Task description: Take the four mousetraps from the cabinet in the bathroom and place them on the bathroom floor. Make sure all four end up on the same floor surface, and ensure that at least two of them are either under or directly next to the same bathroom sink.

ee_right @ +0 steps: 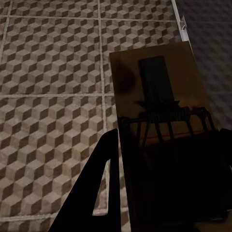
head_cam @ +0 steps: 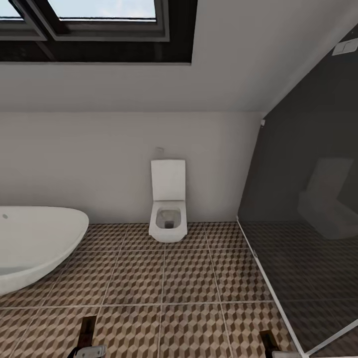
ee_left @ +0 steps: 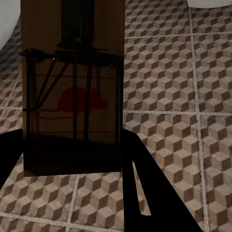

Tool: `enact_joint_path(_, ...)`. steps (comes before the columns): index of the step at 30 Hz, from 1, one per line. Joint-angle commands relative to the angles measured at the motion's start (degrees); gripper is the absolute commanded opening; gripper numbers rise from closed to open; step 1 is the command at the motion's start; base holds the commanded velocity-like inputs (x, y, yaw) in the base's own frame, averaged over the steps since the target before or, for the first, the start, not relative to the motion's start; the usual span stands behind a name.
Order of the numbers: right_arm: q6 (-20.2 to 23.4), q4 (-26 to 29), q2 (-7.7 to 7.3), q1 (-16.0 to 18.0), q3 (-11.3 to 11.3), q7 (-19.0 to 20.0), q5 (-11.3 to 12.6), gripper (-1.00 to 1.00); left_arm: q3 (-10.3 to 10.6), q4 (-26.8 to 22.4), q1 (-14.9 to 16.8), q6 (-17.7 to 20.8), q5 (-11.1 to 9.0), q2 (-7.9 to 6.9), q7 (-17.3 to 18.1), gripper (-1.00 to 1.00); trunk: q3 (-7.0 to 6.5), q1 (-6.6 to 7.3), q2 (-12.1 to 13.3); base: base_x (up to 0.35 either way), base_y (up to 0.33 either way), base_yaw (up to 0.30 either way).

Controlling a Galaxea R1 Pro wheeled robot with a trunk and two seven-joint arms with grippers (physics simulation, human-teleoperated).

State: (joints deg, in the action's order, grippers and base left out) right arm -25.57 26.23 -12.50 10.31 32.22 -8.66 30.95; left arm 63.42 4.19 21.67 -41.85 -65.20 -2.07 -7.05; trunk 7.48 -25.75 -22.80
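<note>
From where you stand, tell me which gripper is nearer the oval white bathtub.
Left. The left gripper sits low in the head view, just below the oval white bathtub; the right gripper is far across, beside the dark glass partition.

Two mousetraps (ee_left: 72,92) (ee_right: 164,130), one toilet (head_cam: 168,209), one bathtub (head_cam: 35,243), one skylight window (head_cam: 94,20).

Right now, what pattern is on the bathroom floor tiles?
A brown, beige and white cube pattern on the bathroom floor, clearest in the head view.

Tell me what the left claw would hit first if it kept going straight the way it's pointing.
Probably the bathroom floor. The left claw is shut on a mousetrap, and only patterned tile lies ahead of it. How far off the tile is can't be judged.
</note>
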Motion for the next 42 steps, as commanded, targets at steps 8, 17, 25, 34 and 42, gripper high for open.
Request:
enact_joint_path(8,-0.14,0.32,0.02,0.06,0.42,-0.32,0.51,-1.00,0.06,-0.39,0.03,9.04,0.37,0.06,-0.77,-1.00,0.12,-0.03,-0.12,0.000,0.000,0.000)
enact_joint_path(17,0.89,3.63,0.71,0.15,0.39,-3.96,0.52,-1.00,0.04,-4.96,0.51,18.48,0.49,-1.11,-0.69,-1.00,0.12,-0.03,-0.12,0.000,0.000,0.000)
enact_joint_path(25,13.08,15.43,1.23,1.34,0.39,-8.38,-1.19,-1.00,0.04,-8.37,6.12,29.06,0.58,-2.73,-0.69,-1.00,0.12,-0.03,-0.12,0.000,0.000,0.000)
enact_joint_path(34,26.31,19.36,10.63,10.99,0.25,-16.40,-13.55,-1.00,-0.09,-20.94,19.14,47.83,0.82,-4.36,-10.84,-1.00,0.12,-0.03,-0.12,0.000,0.000,0.000)
enact_joint_path(42,35.60,19.30,13.76,20.91,-0.03,-17.28,-15.00,-1.00,-0.21,-24.87,27.97,58.43,0.95,-4.76,-15.05,-1.00,0.12,-0.03,-0.12,0.000,0.000,0.000)
